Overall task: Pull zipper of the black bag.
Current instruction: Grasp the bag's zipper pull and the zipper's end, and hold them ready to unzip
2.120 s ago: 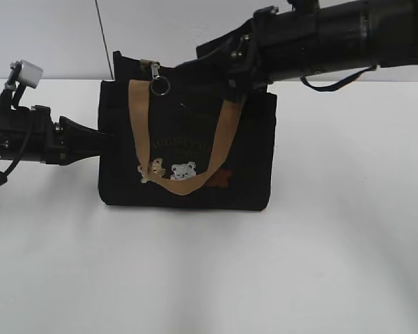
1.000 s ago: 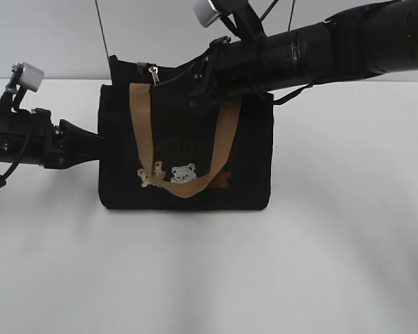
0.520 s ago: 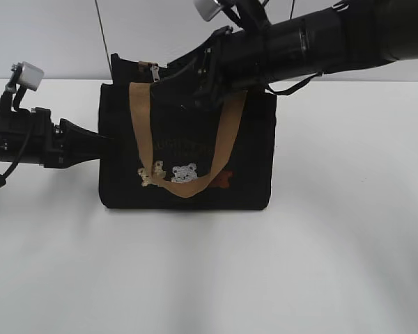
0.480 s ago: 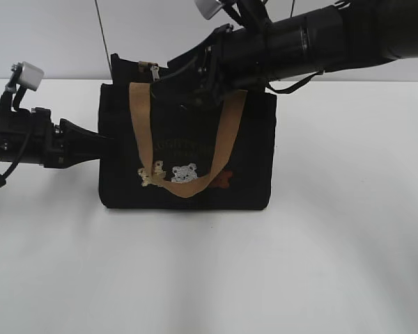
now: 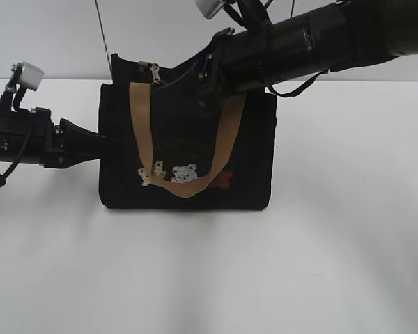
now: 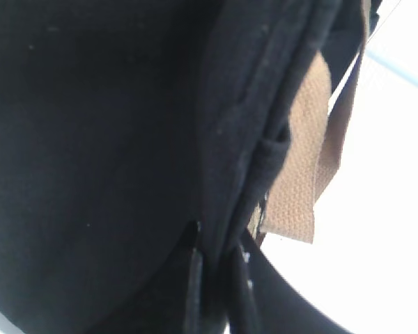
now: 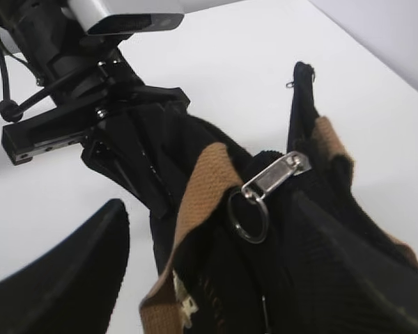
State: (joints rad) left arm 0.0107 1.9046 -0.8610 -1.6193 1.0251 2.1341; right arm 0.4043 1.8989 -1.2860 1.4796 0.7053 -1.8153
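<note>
The black bag (image 5: 251, 153) stands upright on the white table, with its tan handle (image 5: 141, 125) hanging over the front. My left gripper (image 5: 103, 142) is shut on a fold of fabric at the bag's left side, which shows in the left wrist view (image 6: 212, 278). The zipper (image 5: 155, 72) sits at the top left of the bag. My right gripper (image 5: 188, 78) is just right of it, above the bag top. In the right wrist view the silver pull tab with its ring (image 7: 265, 182) lies between the wide-open jaws (image 7: 209, 205), untouched.
The white table (image 5: 334, 243) stretches all round the bag. A thin dark cable (image 5: 103, 31) hangs behind the bag against the pale wall. The left arm (image 7: 90, 104) shows beyond the bag in the right wrist view.
My right arm moved a little left and down over the bag top toward the zipper. The ring no longer shows hanging at the front. The left arm stayed still.
</note>
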